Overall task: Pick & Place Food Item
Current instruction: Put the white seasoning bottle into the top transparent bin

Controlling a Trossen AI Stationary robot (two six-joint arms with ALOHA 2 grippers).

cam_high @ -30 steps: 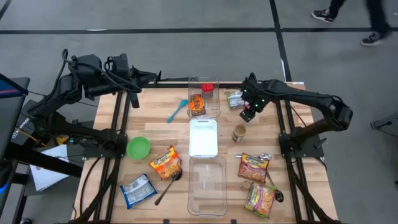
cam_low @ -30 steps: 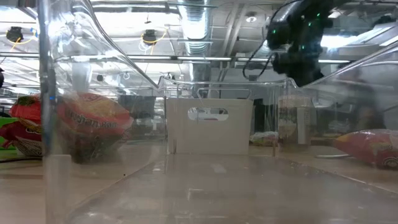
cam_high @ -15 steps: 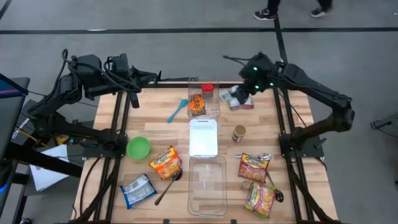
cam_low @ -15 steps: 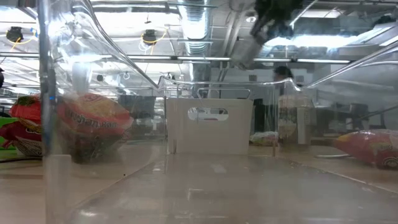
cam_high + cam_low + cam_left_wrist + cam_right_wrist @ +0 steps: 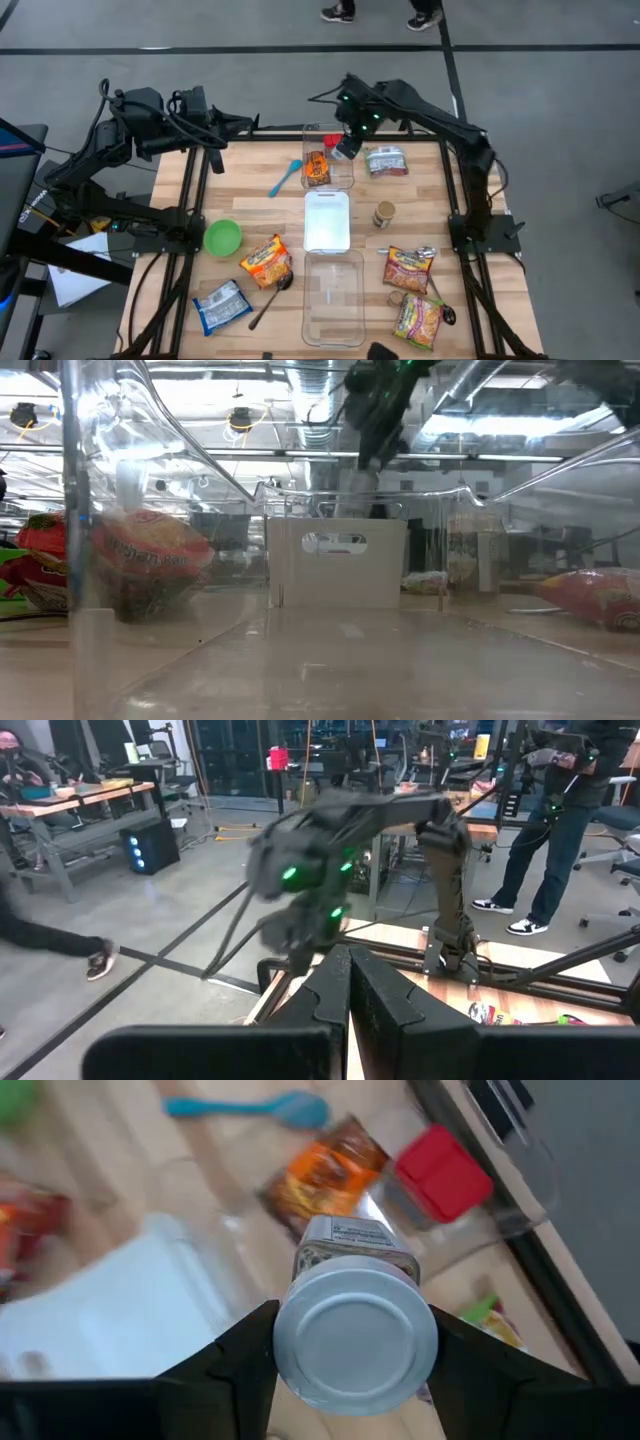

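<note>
Since a second ago, my right gripper [image 5: 345, 148] has swung from beside the green packet [image 5: 386, 161] across to just over the far clear bin [image 5: 328, 168], fingers [image 5: 240, 1355] pinching a silver-lidded jar [image 5: 353, 1320] lifted off the table. I see an orange packet [image 5: 317, 168] and a red item [image 5: 334, 142] inside that bin. My left gripper [image 5: 347, 995] waits past the bin's left, fingers pressed together.

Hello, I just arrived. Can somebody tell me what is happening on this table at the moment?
The right end effector is shut on a silver-lidded jar and holds it above the far clear bin, which already contains an orange packet and a red item. The left end effector is shut and waits at the table's far left corner. Other food packets lie on the wooden table.
</note>
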